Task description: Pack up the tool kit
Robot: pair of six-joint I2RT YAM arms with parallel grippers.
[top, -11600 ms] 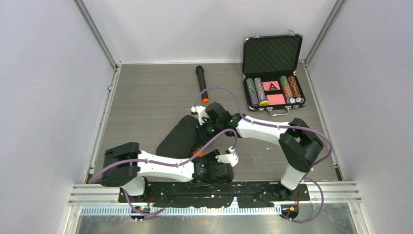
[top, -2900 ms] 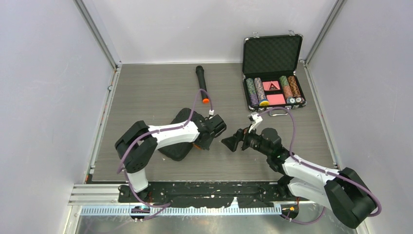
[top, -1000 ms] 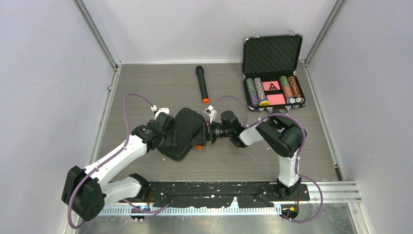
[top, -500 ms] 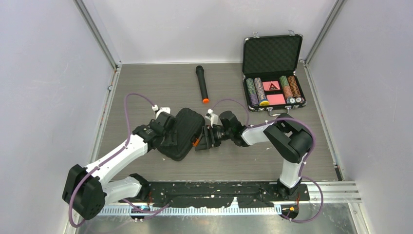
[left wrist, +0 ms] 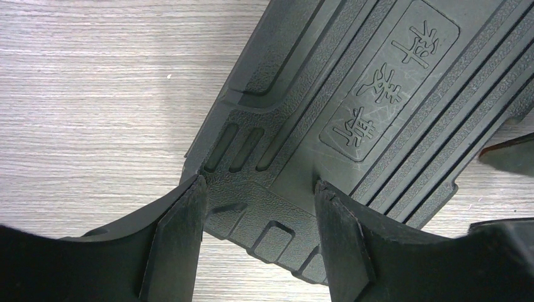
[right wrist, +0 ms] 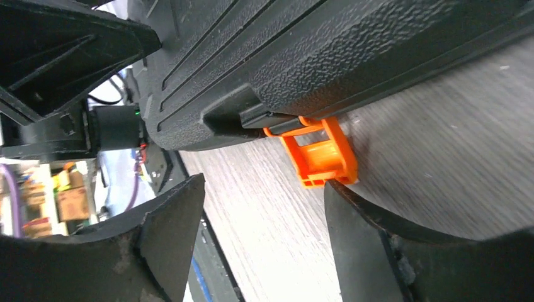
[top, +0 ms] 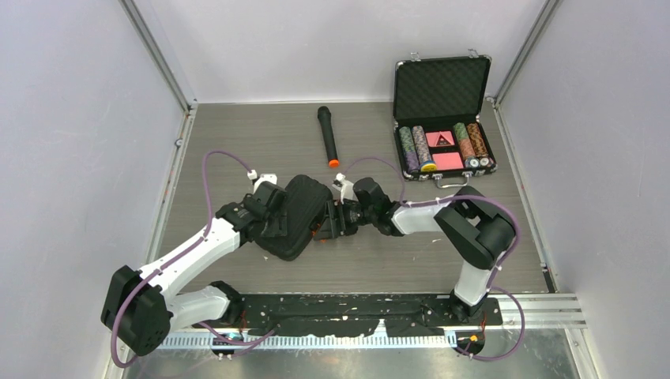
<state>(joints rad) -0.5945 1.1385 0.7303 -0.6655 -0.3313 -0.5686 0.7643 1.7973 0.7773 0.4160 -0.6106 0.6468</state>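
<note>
The tool kit (top: 296,215) lies closed on the table, a flat black ribbed case (left wrist: 378,94). My left gripper (top: 271,219) is at its left edge. In the left wrist view its jaws (left wrist: 258,189) stand apart over the case's near corner, one finger over its broad face. My right gripper (top: 326,224) is at the opposite edge, low over the table. Its jaws (right wrist: 264,185) stand apart with only bare table between them. The orange latch (right wrist: 318,157) hangs down unfastened from the case's rim (right wrist: 315,56), just beyond the tip of one finger (right wrist: 352,220), which touches it.
A black microphone with an orange end (top: 327,136) lies behind the case. An open metal-edged case of poker chips (top: 442,118) stands at the back right. Grey walls close in the table on the left, back and right.
My right gripper has opened its jaws wider; the orange latch is now mostly covered from above. The left jaws opened wider. The case barely moved.
</note>
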